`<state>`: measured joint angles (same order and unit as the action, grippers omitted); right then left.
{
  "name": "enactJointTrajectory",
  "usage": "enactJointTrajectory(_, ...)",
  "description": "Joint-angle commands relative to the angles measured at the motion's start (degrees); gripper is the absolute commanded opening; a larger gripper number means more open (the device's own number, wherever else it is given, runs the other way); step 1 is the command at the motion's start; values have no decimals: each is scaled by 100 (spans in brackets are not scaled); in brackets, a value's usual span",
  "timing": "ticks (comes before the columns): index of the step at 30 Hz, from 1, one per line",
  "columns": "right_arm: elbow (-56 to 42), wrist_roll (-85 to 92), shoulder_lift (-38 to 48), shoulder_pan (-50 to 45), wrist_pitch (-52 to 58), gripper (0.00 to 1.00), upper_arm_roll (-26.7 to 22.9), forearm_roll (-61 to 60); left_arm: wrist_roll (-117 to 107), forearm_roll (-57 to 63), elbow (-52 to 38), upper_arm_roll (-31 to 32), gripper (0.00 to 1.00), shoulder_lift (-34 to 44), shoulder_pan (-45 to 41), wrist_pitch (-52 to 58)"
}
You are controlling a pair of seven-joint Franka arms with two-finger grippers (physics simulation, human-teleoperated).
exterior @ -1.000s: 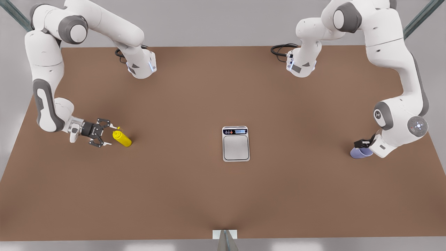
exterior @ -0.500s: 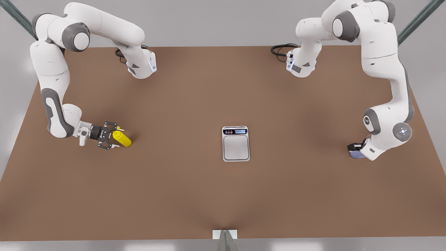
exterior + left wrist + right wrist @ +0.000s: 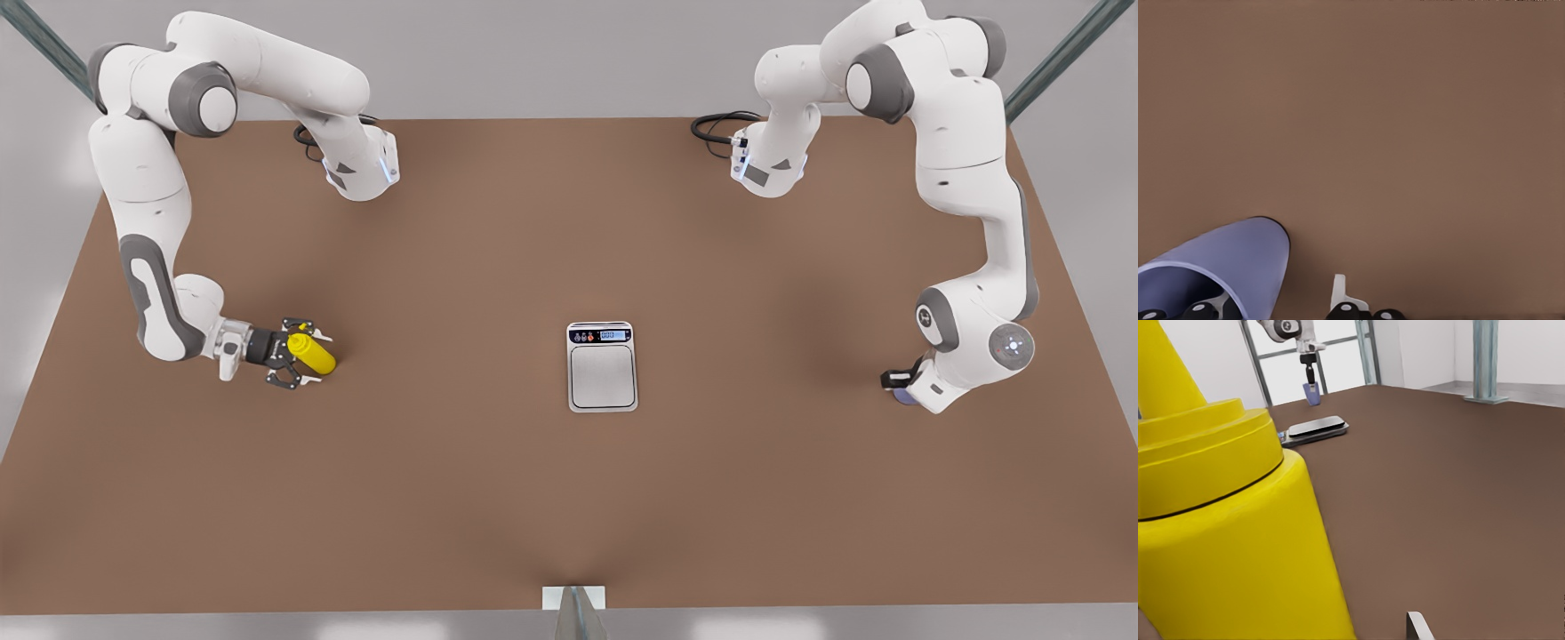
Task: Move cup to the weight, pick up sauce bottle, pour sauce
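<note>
At the right edge of the front view, just below mid-height, the cup (image 3: 901,397) sits on the counter (image 3: 533,498), almost covered by the left arm's wrist. In the left wrist view the left end effector (image 3: 1271,308) is spread wide across the cup's wall (image 3: 1238,257): one finger is down inside the rim, and the white fingertip (image 3: 1339,293) stands outside, apart from the wall. The scale (image 3: 603,366) lies at the centre of the frame, well apart from the cup.

At the left of the front view, the right end effector (image 3: 316,360) is wide, with the yellow bottle (image 3: 313,356) between its fingers. In the right wrist view the bottle (image 3: 1225,540) looms close, and one fingertip (image 3: 1419,625) is not yet touching it.

To do this step well, I judge that the left fingers should pinch the wall squarely and low enough that the tapered cup does not slip. It should then be lifted straight up before travelling to the scale. The right end effector should close on the bottle's body, below the cap, and gently, since it is a squeeze bottle.

A second ago the right end effector was short of the bottle, with only its tips near the nozzle, and it has since slid around it. More of the cup showed then, and the left wrist has moved over it.
</note>
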<state>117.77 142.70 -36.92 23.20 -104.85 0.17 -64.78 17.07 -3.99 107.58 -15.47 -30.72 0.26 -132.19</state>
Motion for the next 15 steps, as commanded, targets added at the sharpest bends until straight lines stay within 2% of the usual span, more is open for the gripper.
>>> enactJointTrajectory(1,0,4,0,0,0,100,0,0,-2,-23,0,0,60,-4,0,-9)
enactJointTrajectory(2,0,4,0,0,0,96,0,0,-2,-31,0,0,59,-4,0,-26)
enactJointTrajectory(4,0,-5,-26,0,0,78,0,0,6,-31,0,-9,48,-21,0,-26)
enactJointTrajectory(6,0,-5,-35,0,0,77,0,0,-2,-31,0,-9,41,-21,0,-44)
enactJointTrajectory(7,-9,-5,-26,0,0,76,0,0,6,-23,0,-9,28,-21,-9,-44)
enactJointTrajectory(8,-9,-5,-26,-9,0,75,0,0,15,-23,0,-9,22,-21,-9,-44)
enactJointTrajectory(11,-9,-5,-26,0,0,67,0,0,24,-23,0,-9,21,-21,-9,-35)
enactJointTrajectory(15,-9,-5,-35,0,0,62,0,0,24,-31,0,-9,21,-12,-9,-18)
